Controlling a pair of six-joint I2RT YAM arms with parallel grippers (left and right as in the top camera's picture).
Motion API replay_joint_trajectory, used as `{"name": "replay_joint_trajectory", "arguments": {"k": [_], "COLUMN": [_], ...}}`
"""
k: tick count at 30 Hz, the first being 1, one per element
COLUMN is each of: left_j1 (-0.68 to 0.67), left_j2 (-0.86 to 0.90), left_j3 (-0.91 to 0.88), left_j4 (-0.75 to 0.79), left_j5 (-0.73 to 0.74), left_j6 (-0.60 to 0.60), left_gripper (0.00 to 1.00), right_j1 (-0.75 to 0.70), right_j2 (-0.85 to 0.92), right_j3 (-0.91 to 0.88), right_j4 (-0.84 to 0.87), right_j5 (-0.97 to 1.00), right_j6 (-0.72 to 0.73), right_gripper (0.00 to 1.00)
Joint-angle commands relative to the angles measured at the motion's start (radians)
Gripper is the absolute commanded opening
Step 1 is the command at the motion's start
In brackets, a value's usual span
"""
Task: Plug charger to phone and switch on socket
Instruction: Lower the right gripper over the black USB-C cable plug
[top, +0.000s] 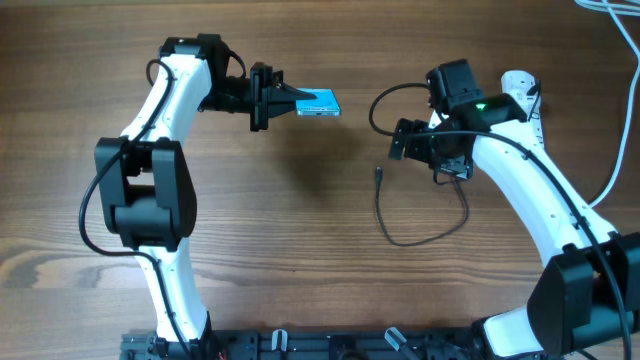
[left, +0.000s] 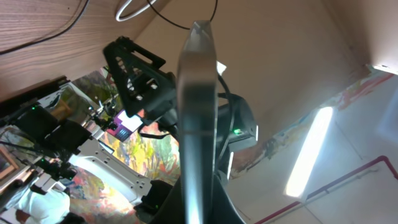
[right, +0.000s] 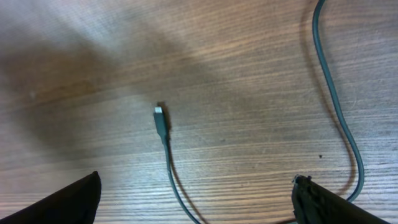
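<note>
A: Right, largest first. Table (top: 300, 250): brown wood grain, matt, flat. What's on it?

B: Two white-shelled arms with black joints. Left pincer (top: 287, 100) is clamped on the phone (top: 322, 103) at far centre, cyan screen up, apparently raised off the table. From the left wrist it shows edge-on: a thin smooth slab with a rounded rim.

A: Socket?

B: Socket (top: 517, 80) is far right, hard white plastic, mostly hidden behind the right arm (top: 520, 170). Can't read the switch.

A: Charger?

B: Charger (top: 420, 235) lies loose on the table in a slack loop, a thin black rubbery cord. Its plug tip (right: 160, 118) is small and dark with a paler end. It sits between the arms, well apart from the phone. Right pincer (right: 196, 183) hangs over it, jaws wide, nothing held.

A: Step in hand, I judge: pick up the plug.

B: Agreed. Straddle the stiff collar just behind the tip, fingers across the cord, not along it. Leave the end sticking out straight for the phone's port. Gripped on limp cord, it would likely swivel.
</note>
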Motion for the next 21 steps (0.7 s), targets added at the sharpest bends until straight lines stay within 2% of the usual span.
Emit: {"name": "replay_joint_trajectory", "arguments": {"k": [1, 3, 11, 21], "left_j1": [0.026, 0.033, 0.069, 0.113], "left_j2": [-0.039, -0.039, -0.039, -0.039], "left_j3": [0.017, 0.017, 0.017, 0.016], "left_j4": [-0.001, -0.001, -0.001, -0.008], "left_j5": [0.056, 0.056, 0.056, 0.0], "left_j6": [0.001, 0.001, 0.001, 0.001], "left_gripper": [0.04, 0.04, 0.04, 0.04], "right_j1": [0.009, 0.009, 0.014, 0.133], "right_j2": [0.014, 0.014, 0.017, 0.097], "right_j3": [-0.04, -0.057, -0.072, -0.071], "right_j4": [0.016, 0.029, 0.032, 0.056], "right_j5": [-0.002, -0.002, -0.002, 0.081], "right_j6": [-0.01, -0.008, -0.018, 0.042], "right_gripper": [0.92, 0.89, 0.89, 0.89]}}
